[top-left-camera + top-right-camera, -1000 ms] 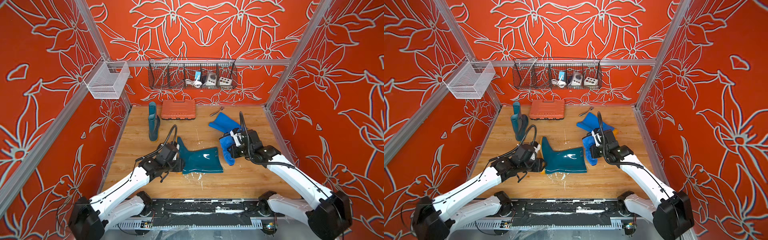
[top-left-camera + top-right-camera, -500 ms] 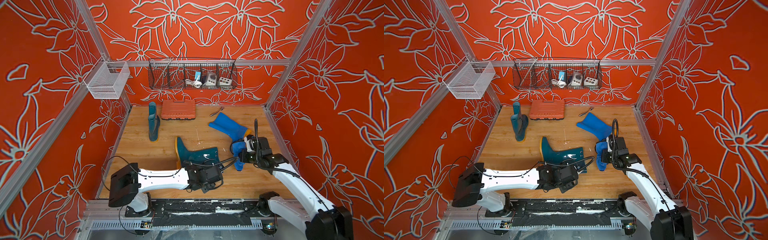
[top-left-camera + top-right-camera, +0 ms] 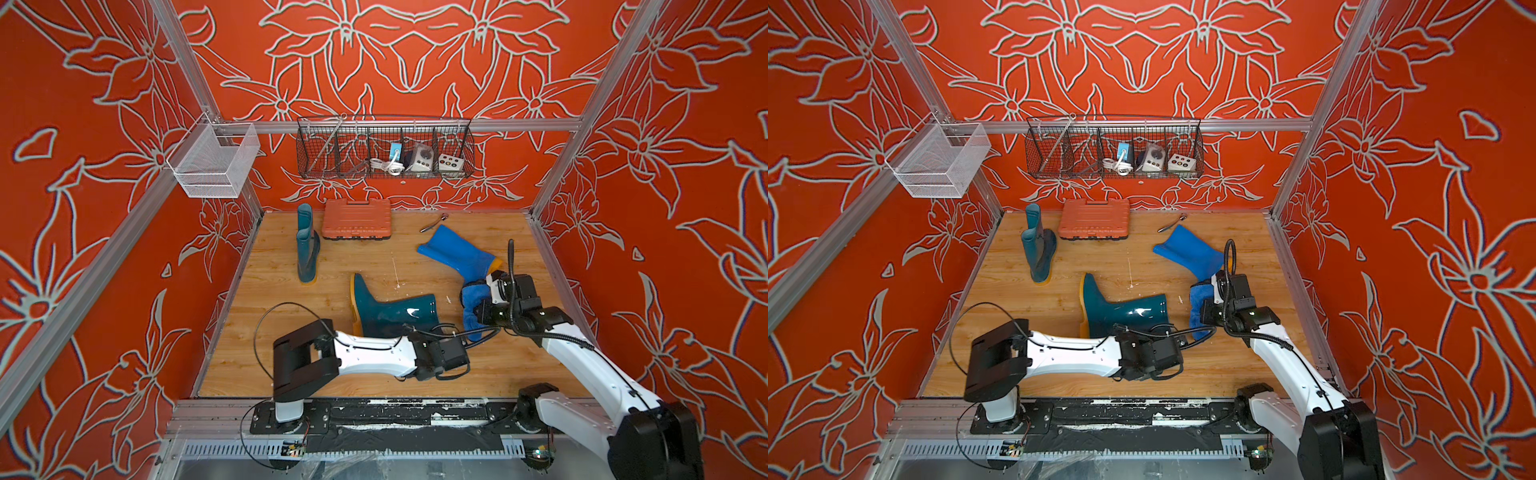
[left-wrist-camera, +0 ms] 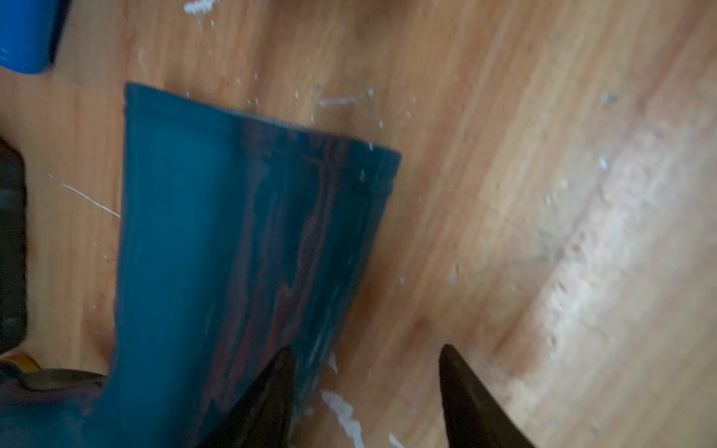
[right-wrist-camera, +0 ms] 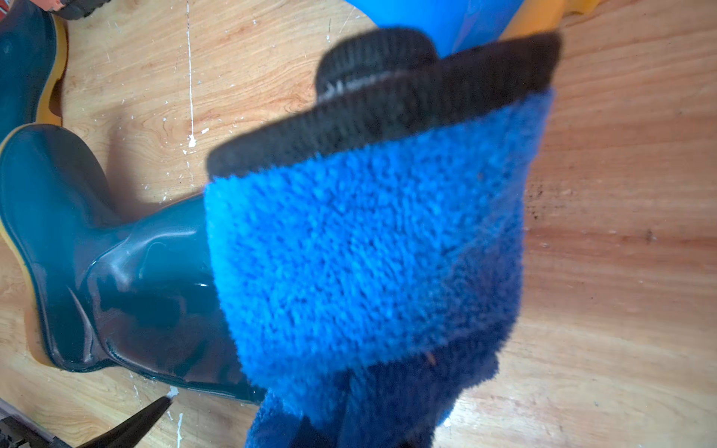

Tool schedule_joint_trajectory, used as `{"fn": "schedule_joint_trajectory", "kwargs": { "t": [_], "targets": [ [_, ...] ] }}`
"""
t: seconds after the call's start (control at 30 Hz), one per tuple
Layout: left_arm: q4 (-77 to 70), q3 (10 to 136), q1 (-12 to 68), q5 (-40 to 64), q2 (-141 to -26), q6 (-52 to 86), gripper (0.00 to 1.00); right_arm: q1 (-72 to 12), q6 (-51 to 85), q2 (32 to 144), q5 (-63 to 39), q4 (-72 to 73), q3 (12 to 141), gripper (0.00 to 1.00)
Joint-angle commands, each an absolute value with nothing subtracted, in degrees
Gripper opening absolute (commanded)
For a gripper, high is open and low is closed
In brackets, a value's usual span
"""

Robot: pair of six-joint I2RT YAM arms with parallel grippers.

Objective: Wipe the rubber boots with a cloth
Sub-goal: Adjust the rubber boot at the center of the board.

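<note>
Your right gripper clamps the fuzzy blue cloth, left gripper spread empty; next, you likely press it onto the lying teal rubber boot.

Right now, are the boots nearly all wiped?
Done: the right gripper has the cloth. In hand: cloth hangs beside the lying teal boot, left gripper open by its shaft. Left: probably the standing teal boot and blue boot; I can't tell if any is clean.

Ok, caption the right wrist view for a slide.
Blue fuzzy cloth, black-edged, hanging before a dark teal boot lying on its side.
</note>
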State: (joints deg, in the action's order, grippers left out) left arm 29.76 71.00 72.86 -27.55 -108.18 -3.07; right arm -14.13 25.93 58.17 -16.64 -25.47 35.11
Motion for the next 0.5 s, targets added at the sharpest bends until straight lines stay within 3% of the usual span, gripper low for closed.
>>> {"fn": "schedule_joint_trajectory", "kwargs": {
  "t": [0.0, 0.07, 0.13, 0.3, 0.47],
  "targets": [
    [32.36, 74.51, 73.14, -34.15, -113.69, -5.79, 0.58, -13.70, 26.10, 57.28, -17.48, -24.83, 33.38, 0.00],
    [32.88, 75.94, 72.96, -35.31, -116.18, -5.48, 0.58, -13.65, 26.10, 57.92, -17.82, -24.27, 32.68, 0.00],
    [33.66, 76.91, 72.33, -35.35, -117.51, -4.34, 0.50, -13.64, 25.96, 59.02, -18.30, -23.37, 32.71, 0.00],
    [34.42, 77.10, 69.68, -34.48, -116.07, -2.95, 0.03, -13.63, 24.62, 62.61, -18.68, -22.69, 34.28, 0.00],
    [35.56, 76.94, 63.85, -31.74, -107.56, -3.98, 0.00, -13.54, 25.13, 64.15, -18.90, -20.96, 34.19, 0.00]
  ]
}}
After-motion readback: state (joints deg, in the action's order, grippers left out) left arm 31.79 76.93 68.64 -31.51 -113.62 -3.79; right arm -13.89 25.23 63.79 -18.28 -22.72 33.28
